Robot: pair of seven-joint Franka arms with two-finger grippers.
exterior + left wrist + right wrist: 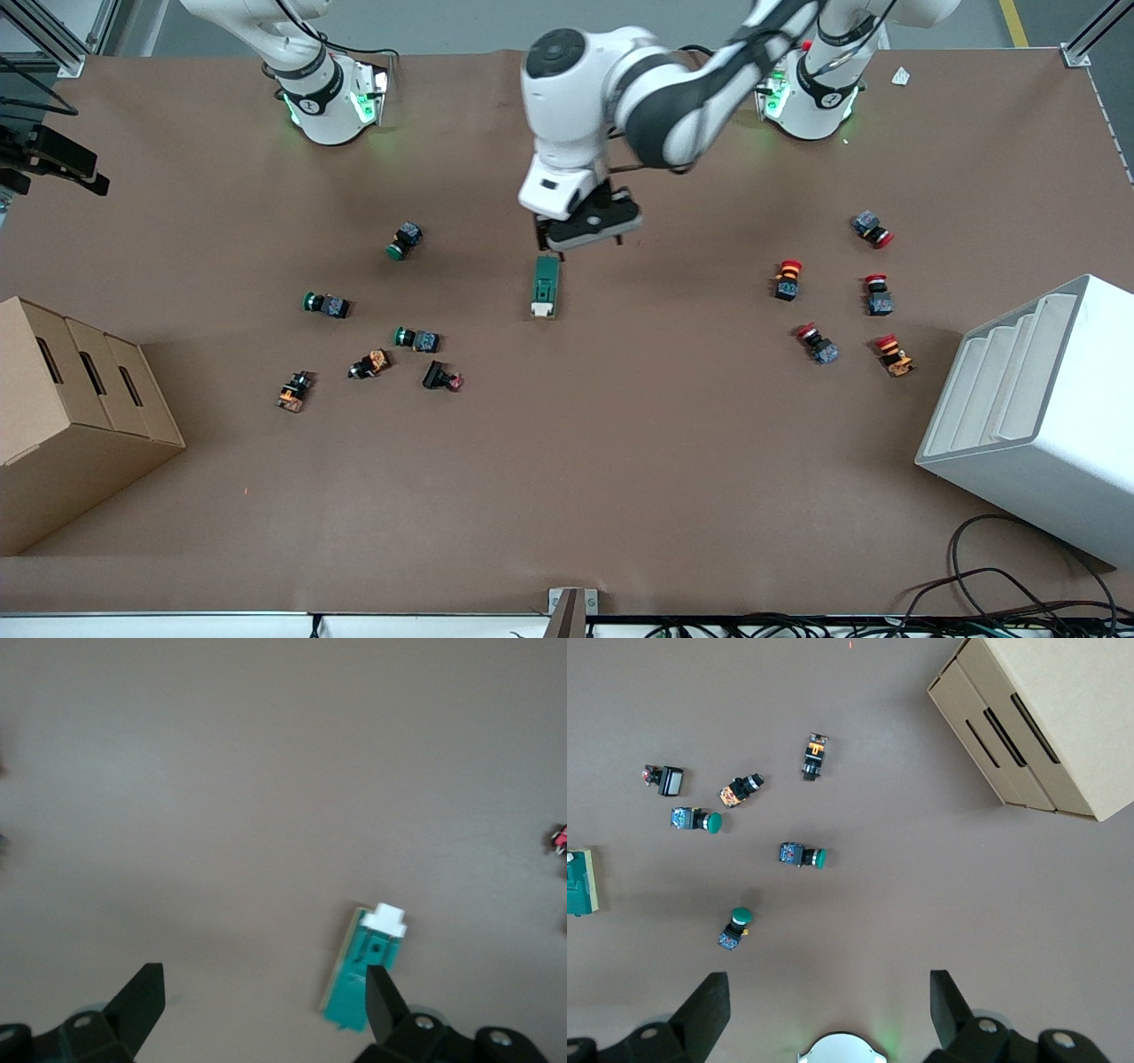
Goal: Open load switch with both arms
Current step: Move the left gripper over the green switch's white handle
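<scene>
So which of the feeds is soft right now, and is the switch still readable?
Left wrist view is blurred, yet the load switch shows green with its white end by the open left gripper. Front view and right wrist view are sharp.

Matt brown paper-like table cover (567, 461), plain cardboard box (62, 416), smooth green plastic load switch (545, 285).
</scene>
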